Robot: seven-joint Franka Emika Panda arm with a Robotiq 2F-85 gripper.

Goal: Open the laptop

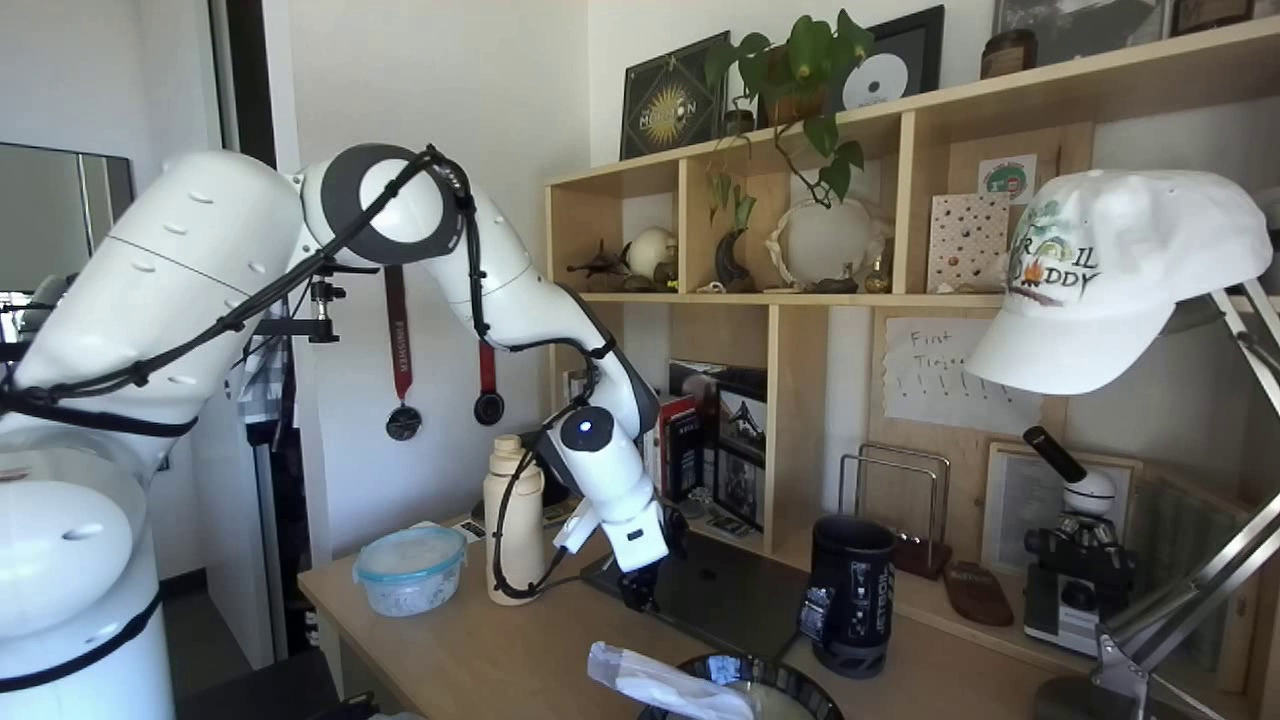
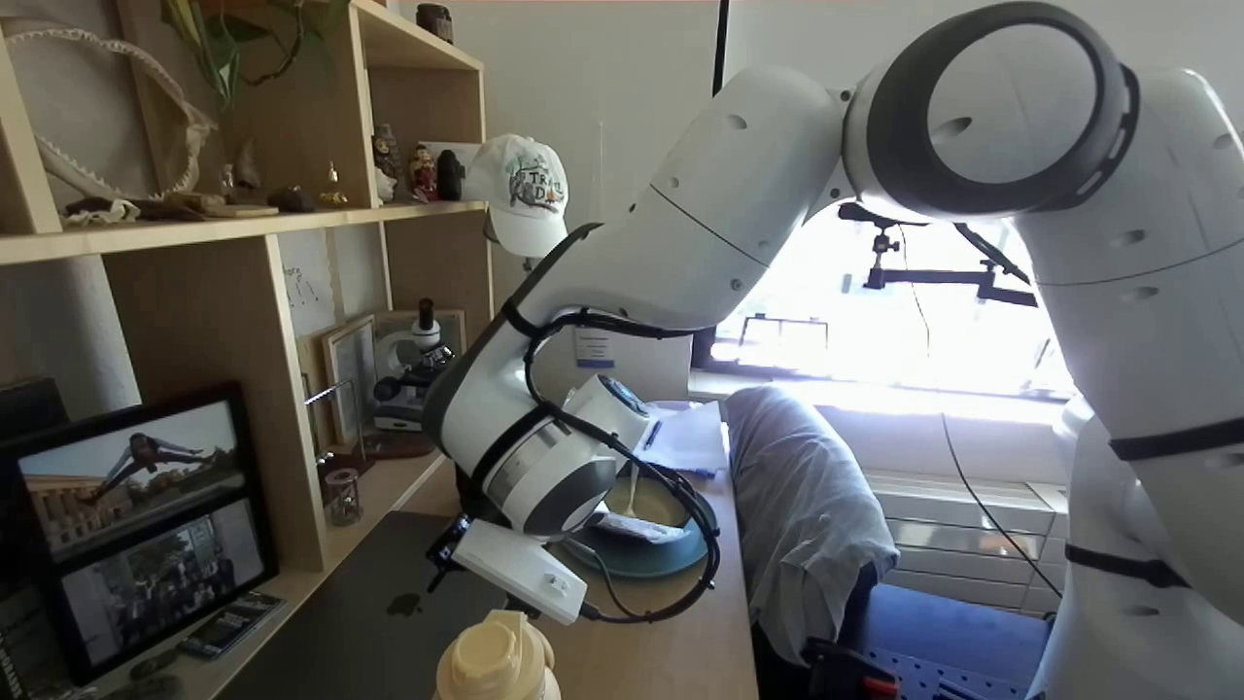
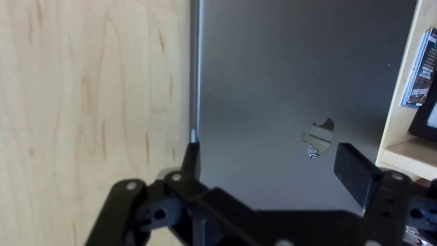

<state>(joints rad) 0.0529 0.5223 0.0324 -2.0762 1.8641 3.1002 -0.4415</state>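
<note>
The laptop [image 3: 259, 85] is dark grey and lies closed and flat on the wooden desk. Its lid with the shiny logo faces up in the wrist view. It also shows in both exterior views [image 1: 740, 590] [image 2: 379, 603]. My gripper [image 3: 269, 147] is open with its fingers wide apart and nothing between them. In the wrist view one fingertip lines up with the laptop's front long edge, and the other is over the lid near the logo. I cannot tell whether either finger touches the laptop. In an exterior view the gripper [image 1: 660, 578] is low at the laptop's front edge.
A black mug [image 1: 850, 600] stands beside the laptop's far end. A beige bottle [image 1: 515, 540] and a lidded container [image 1: 410, 575] stand at the near end. A bowl [image 2: 680, 559] with a wrapper sits in front. The shelf [image 2: 301, 408] and picture frames [image 2: 155, 525] stand behind.
</note>
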